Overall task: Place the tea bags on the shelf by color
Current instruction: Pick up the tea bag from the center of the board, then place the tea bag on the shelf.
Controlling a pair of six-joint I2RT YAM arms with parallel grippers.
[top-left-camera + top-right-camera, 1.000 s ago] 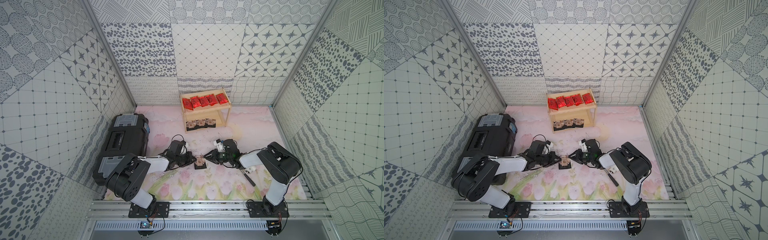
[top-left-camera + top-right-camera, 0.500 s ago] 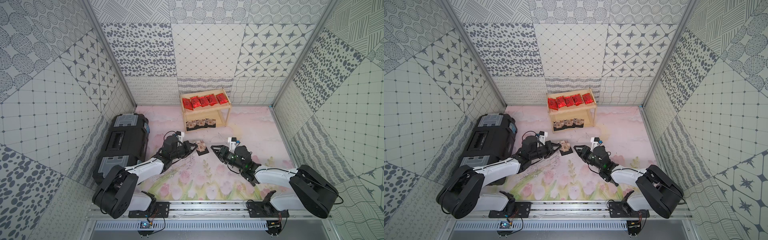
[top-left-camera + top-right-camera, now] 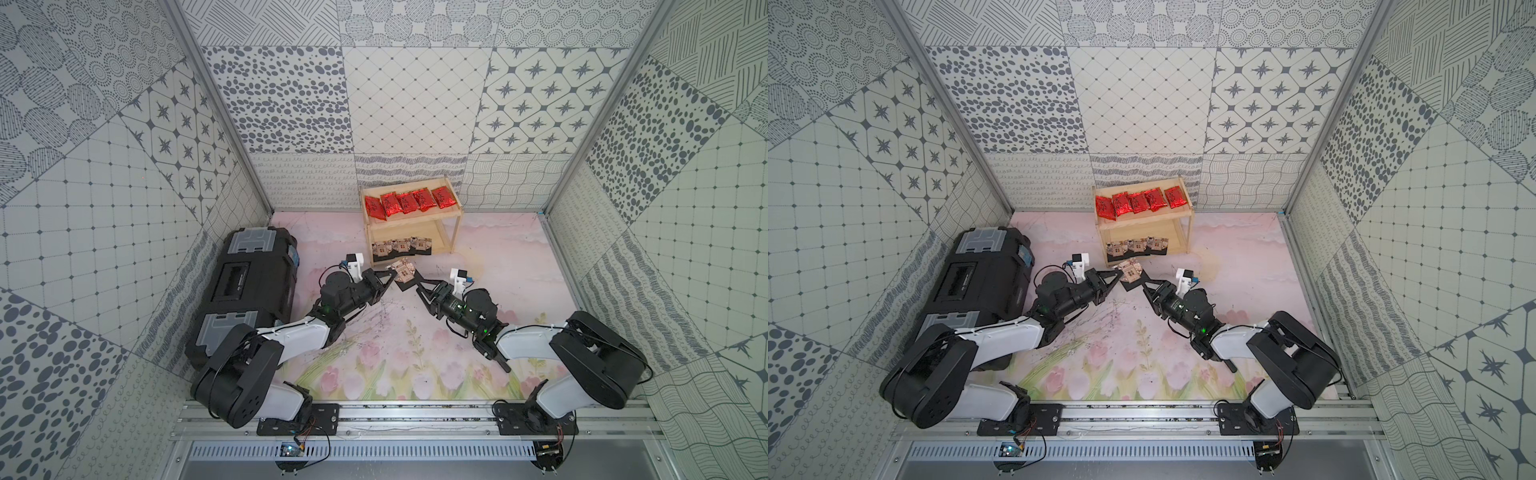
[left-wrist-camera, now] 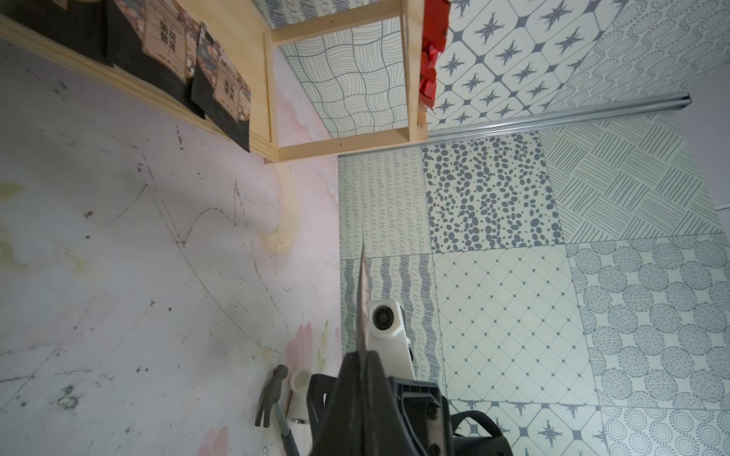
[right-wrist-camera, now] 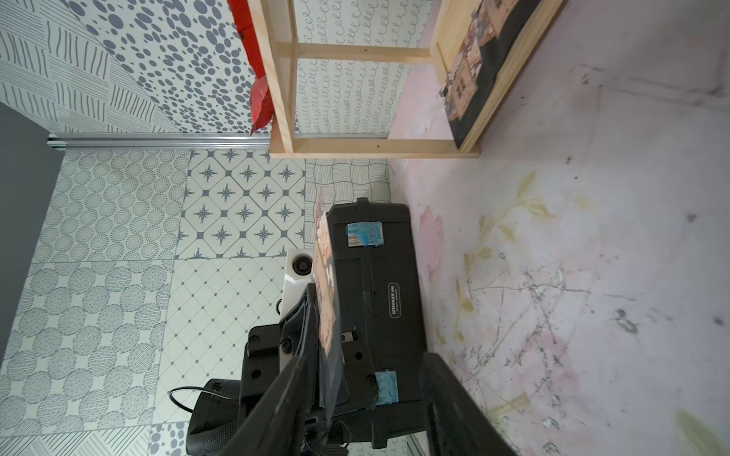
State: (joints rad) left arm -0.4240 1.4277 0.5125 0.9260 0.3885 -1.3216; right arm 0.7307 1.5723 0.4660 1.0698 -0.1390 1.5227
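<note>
One dark sachet (image 3: 405, 274) held above tabletop (image 3: 478, 245), just before the shelf (image 3: 415, 221).
Its edge clamped in left pincer (image 3: 390, 275); right pincer (image 3: 417, 287) gaping around opposite edge, likely handover toward lower tier's dark sachets (image 3: 401, 247).

Five red packets (image 3: 405, 203), four dark sachets (image 3: 401, 246), one shelf (image 3: 415, 221).

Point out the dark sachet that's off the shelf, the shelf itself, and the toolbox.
dark sachet (image 3: 402, 273): in a top view, on its tan print.
shelf (image 3: 415, 221): in a top view, on the upper tier's bare front wood.
toolbox (image 3: 249, 286): in a top view, on the middle of its black lid.
</note>
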